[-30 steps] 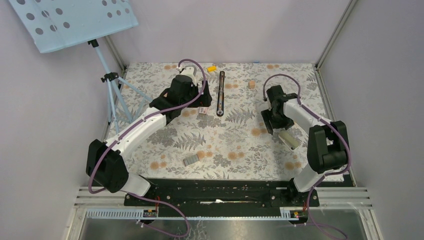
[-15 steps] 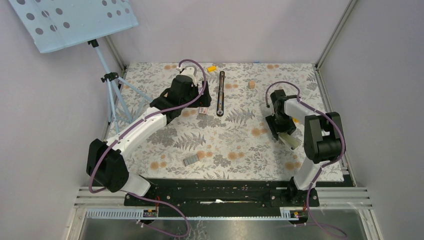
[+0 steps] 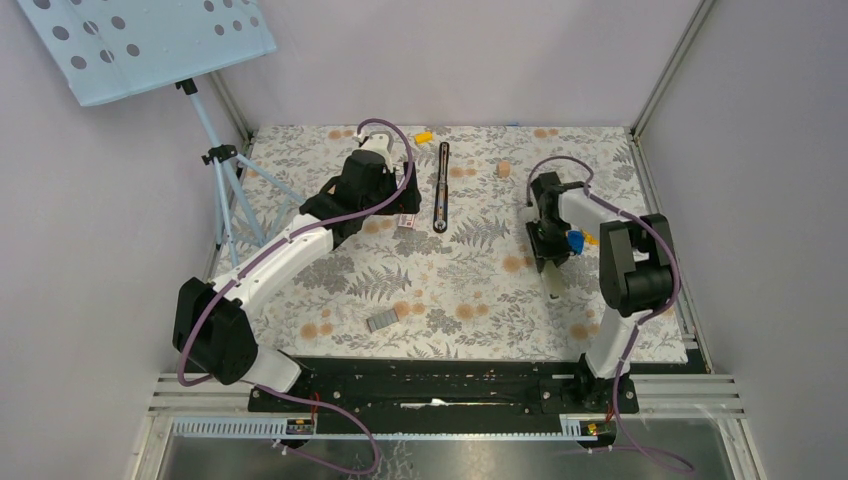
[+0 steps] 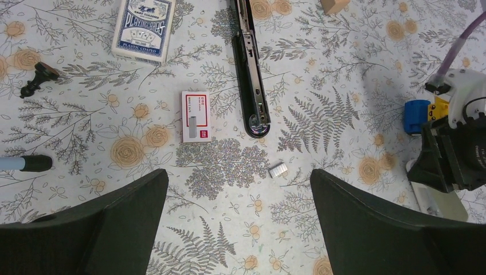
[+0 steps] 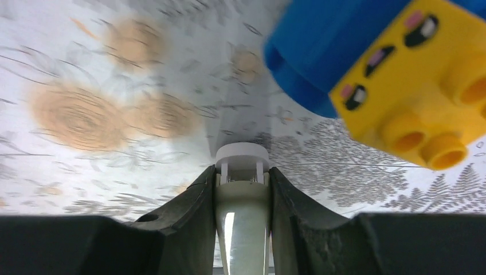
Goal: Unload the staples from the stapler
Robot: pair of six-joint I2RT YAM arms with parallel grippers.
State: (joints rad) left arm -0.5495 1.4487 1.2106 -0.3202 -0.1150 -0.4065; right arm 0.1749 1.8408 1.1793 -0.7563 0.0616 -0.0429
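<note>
The stapler lies opened flat on the counter, a short strip of staples near its round end; left fingers hang spread wide, right fingers clench a white tube.

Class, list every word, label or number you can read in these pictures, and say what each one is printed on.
"PLAYING CARDS": on the blue printed card box.
"PLASTIC COATED": the line beneath, same box.
Print on the small red and white box is too small to read.
The cream plastic tube in the right hand shows no text.
</note>
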